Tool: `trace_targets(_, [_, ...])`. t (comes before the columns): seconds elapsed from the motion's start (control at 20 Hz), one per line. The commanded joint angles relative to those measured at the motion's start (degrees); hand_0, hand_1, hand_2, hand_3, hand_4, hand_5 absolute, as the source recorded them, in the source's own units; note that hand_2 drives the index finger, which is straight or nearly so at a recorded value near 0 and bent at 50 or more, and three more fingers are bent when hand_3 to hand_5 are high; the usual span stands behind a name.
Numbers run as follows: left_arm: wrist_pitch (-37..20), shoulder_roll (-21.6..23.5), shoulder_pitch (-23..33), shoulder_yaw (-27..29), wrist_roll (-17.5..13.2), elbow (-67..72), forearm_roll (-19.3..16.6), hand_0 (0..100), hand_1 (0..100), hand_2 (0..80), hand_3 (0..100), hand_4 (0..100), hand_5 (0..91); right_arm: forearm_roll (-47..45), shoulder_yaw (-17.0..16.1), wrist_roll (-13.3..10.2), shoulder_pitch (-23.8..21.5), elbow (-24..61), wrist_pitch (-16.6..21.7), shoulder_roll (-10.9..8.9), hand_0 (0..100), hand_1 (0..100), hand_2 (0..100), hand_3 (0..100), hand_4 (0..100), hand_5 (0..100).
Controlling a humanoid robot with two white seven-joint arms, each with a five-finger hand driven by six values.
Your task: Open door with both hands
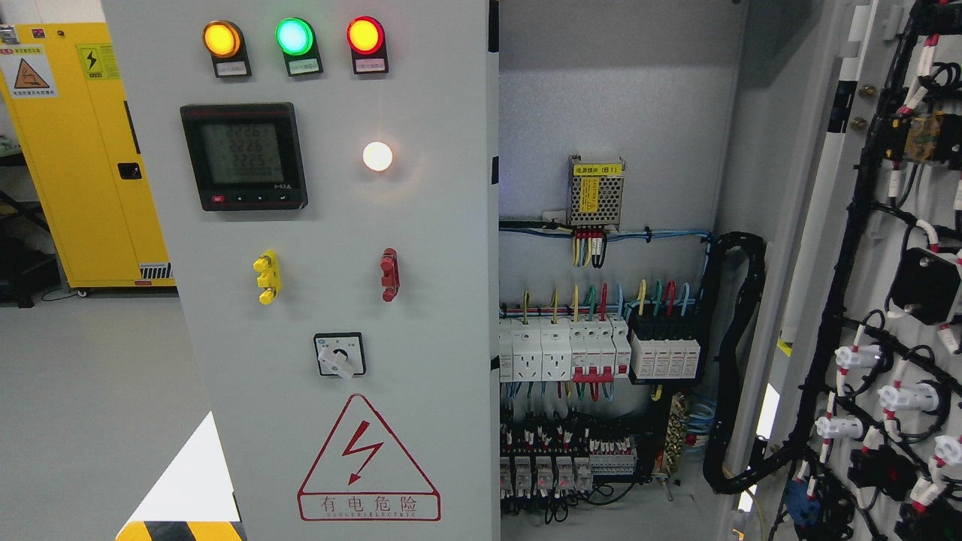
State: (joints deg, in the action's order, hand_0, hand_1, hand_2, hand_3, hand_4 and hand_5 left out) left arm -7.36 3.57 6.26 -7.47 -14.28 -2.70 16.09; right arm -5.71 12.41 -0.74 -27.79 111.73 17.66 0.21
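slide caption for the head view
Electrical cabinet: left door shut, right door swung open, exposing breakers and wiring.

No robot arm in head view. No wrist, no hand, no fingers visible at lower left, lower right or along bottom edge. Left hand: out of view, pose and finger state unknown. Right hand: out of view, pose and finger state unknown. No person's hand or sleeve in view either.
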Motion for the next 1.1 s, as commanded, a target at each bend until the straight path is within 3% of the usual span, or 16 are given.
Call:
trace_targets(0.0, [0.0,-0.1,-0.2,0.2,0.0,0.1,0.0,26,2,0.0,0,0,0.0,0.8,2.3,0.5,8.6,7.7,-1.6,0.58,21,7,0,0,0,0])
trace_targets(0.2, [0.0,-0.1,-0.3,0.2,0.0,0.1,0.0,26,2,0.0,0,0,0.0,4.6,3.5,0.1,15.5,7.7,-6.5,1.72,21,7,0,0,0,0])
trace_targets(0.4, [0.0,-0.1,-0.4,0.2,0.1,0.2,0.0,26,2,0.0,0,0,0.0,4.7,3.2,0.1,19.3,7.5,-11.9,2.60,21,7,0,0,0,0])
trace_targets(0.55, [0.0,-0.1,-0.4,0.2,0.1,0.2,0.0,26,2,0.0,0,0,0.0,4.7,2.6,0.3,24.3,7.1,-16.7,5.59,21,7,0,0,0,0])
trace_targets(0.7, [0.0,0.0,-0.4,0.2,0.1,0.2,0.0,26,2,0.0,0,0,0.0,4.8,1.9,0.5,29.1,5.8,-21.1,6.30,21,7,0,0,0,0])
trace_targets(1.05, [0.0,0.0,-0.4,0.2,0.1,0.2,0.0,26,2,0.0,0,0,0.0,4.8,0.7,0.4,36.9,2.3,-23.5,6.74,21,7,0,0,0,0])
